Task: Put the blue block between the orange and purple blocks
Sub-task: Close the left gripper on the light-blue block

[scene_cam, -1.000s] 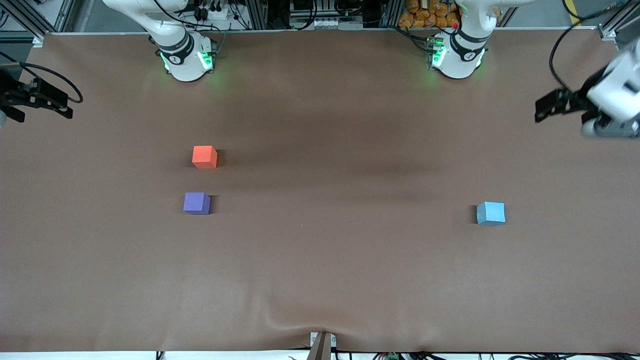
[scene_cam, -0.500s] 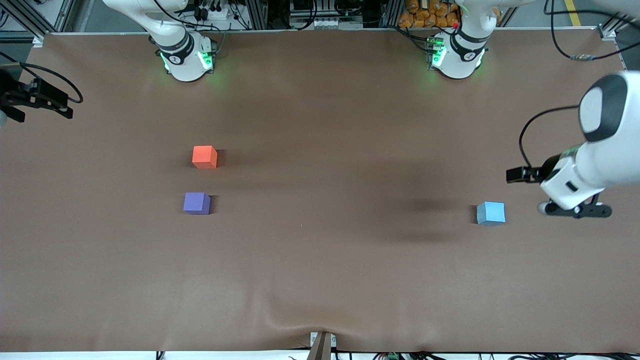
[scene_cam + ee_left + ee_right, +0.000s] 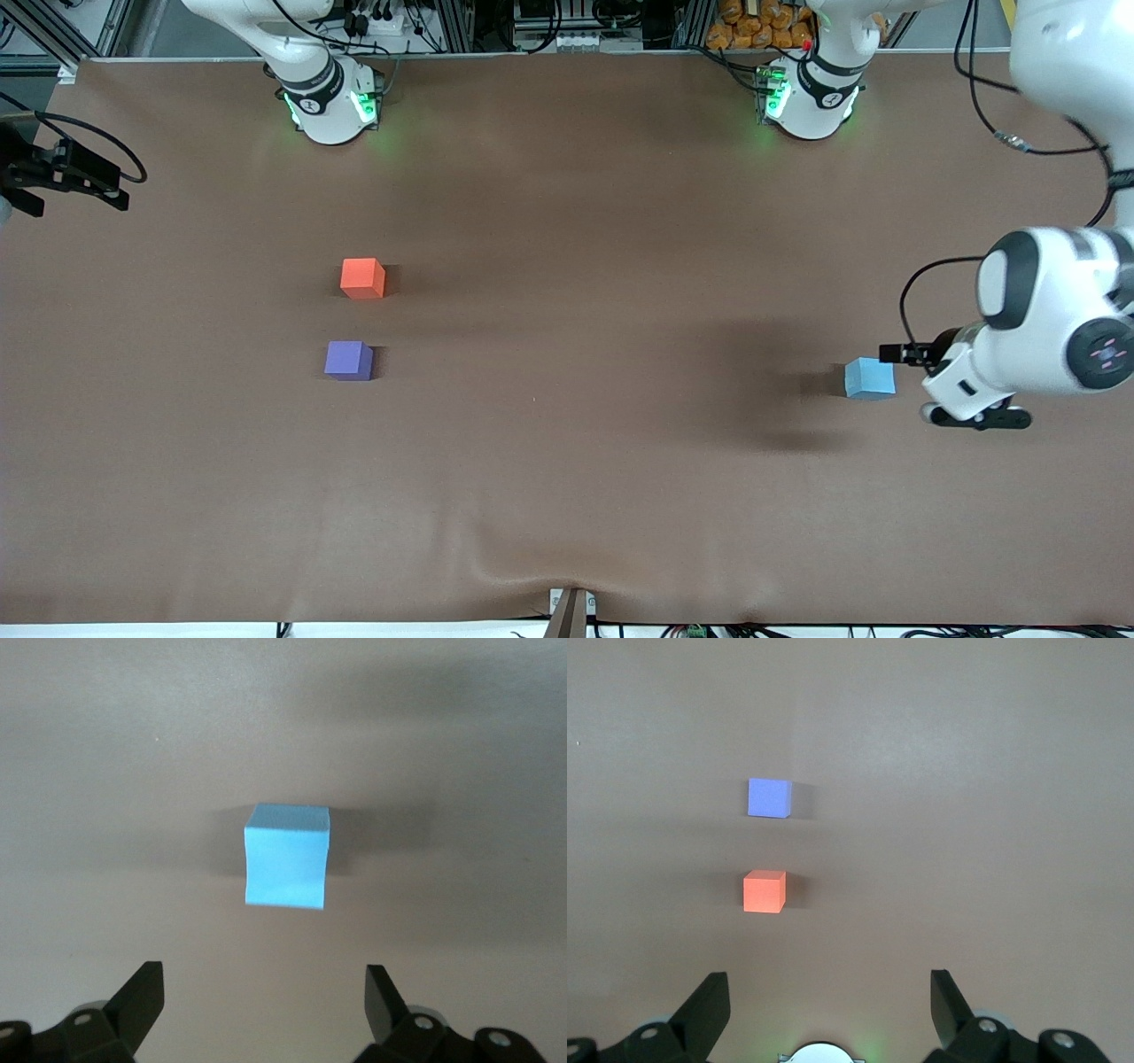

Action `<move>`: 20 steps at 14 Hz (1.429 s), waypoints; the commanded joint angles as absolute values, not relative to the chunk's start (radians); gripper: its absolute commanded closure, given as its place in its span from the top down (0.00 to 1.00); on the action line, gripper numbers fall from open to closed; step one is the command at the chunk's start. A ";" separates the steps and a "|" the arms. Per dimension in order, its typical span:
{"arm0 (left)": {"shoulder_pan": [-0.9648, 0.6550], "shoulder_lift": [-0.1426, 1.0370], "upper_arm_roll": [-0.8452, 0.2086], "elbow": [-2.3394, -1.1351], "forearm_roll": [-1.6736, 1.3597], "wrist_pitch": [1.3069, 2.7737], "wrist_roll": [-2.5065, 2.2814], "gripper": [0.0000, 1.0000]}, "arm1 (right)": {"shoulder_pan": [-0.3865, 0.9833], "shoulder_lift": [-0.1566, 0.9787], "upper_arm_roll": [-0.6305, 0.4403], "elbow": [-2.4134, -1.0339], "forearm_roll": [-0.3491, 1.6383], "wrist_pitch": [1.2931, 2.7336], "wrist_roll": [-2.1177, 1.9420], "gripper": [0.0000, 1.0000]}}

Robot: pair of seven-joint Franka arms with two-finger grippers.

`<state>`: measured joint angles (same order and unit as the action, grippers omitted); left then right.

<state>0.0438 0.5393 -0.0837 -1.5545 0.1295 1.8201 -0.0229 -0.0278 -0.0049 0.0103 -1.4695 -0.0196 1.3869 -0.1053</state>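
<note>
**Three blocks on a table, two together and one apart**

The orange block (image 3: 362,277) and the purple block (image 3: 348,361) sat near each other on the table (image 3: 567,496) toward the right arm's end, with a gap between them; the purple one was nearer the front camera. The blue block (image 3: 869,377) sat well apart from both, toward the left arm's end. The left gripper (image 3: 262,1008) hung well above the blue block, not touching it. The right gripper (image 3: 829,1005) waited at the right arm's edge of the table.
</note>
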 commanded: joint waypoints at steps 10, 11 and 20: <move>0.074 0.627 -0.089 -1.713 0.156 2.077 -0.031 1.00 | -0.041 0.003 0.015 -1.451 -0.023 1.361 -0.120 1.00; 0.074 0.629 -0.087 -1.713 0.156 2.089 -0.029 1.00 | -0.043 0.003 0.015 -1.451 -0.023 1.361 -0.120 1.00; 0.084 0.664 -0.089 -1.698 0.158 2.175 -0.012 0.12 | -0.044 0.003 0.015 -1.451 -0.023 1.362 -0.120 1.00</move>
<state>0.0828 0.6598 -0.0827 -1.7080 0.1357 2.1451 -0.0191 -0.0303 -0.0045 0.0085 -1.4695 -0.0196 1.3762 -0.1055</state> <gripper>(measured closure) 0.335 0.000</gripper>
